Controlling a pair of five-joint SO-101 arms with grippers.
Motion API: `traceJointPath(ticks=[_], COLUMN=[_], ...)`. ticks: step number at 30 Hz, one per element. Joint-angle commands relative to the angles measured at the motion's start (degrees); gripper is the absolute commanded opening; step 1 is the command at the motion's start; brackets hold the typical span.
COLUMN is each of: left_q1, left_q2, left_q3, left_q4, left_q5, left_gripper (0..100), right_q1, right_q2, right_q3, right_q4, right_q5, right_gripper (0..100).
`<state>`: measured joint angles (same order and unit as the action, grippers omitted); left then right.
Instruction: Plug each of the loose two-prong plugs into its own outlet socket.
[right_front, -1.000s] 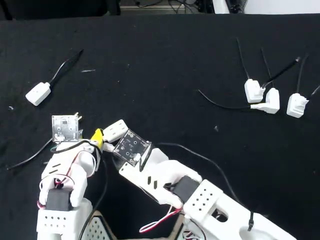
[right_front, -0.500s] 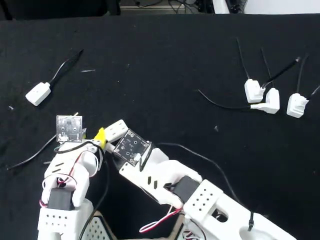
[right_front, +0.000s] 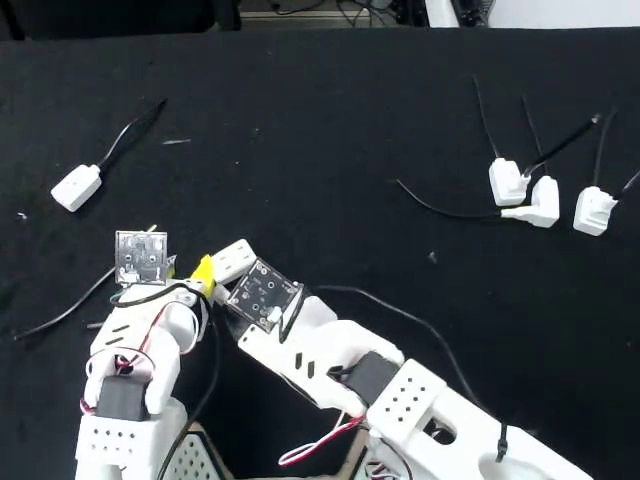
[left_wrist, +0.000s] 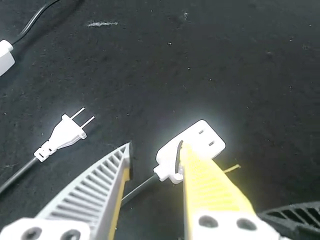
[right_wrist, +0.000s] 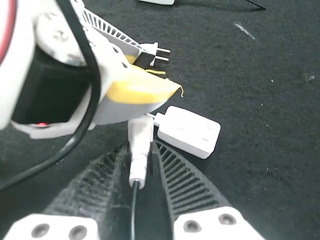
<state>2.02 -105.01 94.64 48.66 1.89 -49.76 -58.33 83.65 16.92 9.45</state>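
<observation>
A white outlet socket (right_front: 232, 260) lies on the black table between the two arms. My left gripper (left_wrist: 155, 148) is open, its yellow finger (left_wrist: 207, 187) resting against the socket (left_wrist: 192, 147) and its white finger (left_wrist: 97, 187) on the side nearest a loose two-prong plug (left_wrist: 67, 132). That plug lies flat on the cloth, clear of the fingers. My right gripper (right_wrist: 140, 146) is shut on a second white plug (right_wrist: 140, 137), its black cord trailing back between the fingers. The held plug's front end sits right beside the socket (right_wrist: 189, 131), close under the left arm's yellow finger (right_wrist: 137, 90).
Another white socket (right_front: 77, 186) with a black cord lies at the far left. Three white socket pieces (right_front: 508, 180) (right_front: 541, 203) (right_front: 595, 211) with cords sit at the right. A black cable (right_front: 400, 315) runs beside the right arm.
The left arm's wrist has turned and shifted slightly to the right, bringing its yellow finger closer to the socket. The right arm and the socket have stayed put.
</observation>
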Motion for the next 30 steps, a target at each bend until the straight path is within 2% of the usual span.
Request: traceJointPath(ticks=[1,7,11,15,19,23,30], left_q1=[1.89,1.45,-3.65,-6.73,-6.99,-6.99,-7.08], left_q2=[0.35,0.35,0.35,0.35,0.35,0.35,0.35], left_q3=[-0.31,-1.27,-4.35,-4.44,-4.09,-2.77,-2.77], left_q4=[-0.44,0.44,2.90,2.81,3.16,2.90,4.40], left_q5=[-0.26,-0.44,-0.26,-0.26,-0.53,-0.70,-0.79], left_gripper=[17,17,17,17,17,17,17], right_q1=[-0.35,3.87,4.04,4.22,9.14,12.40,13.27], right_q2=[-2.95,-2.95,-2.95,-2.95,-2.15,6.29,31.16], right_q3=[-3.65,-5.76,-6.55,-10.86,-18.95,-28.35,-51.03], right_q4=[4.22,8.35,10.46,17.05,27.08,33.41,44.75], right_q5=[1.23,1.58,1.93,2.02,2.02,2.02,1.76], right_gripper=[1.1,1.0,1.0,1.0,1.0,1.0,1.0])
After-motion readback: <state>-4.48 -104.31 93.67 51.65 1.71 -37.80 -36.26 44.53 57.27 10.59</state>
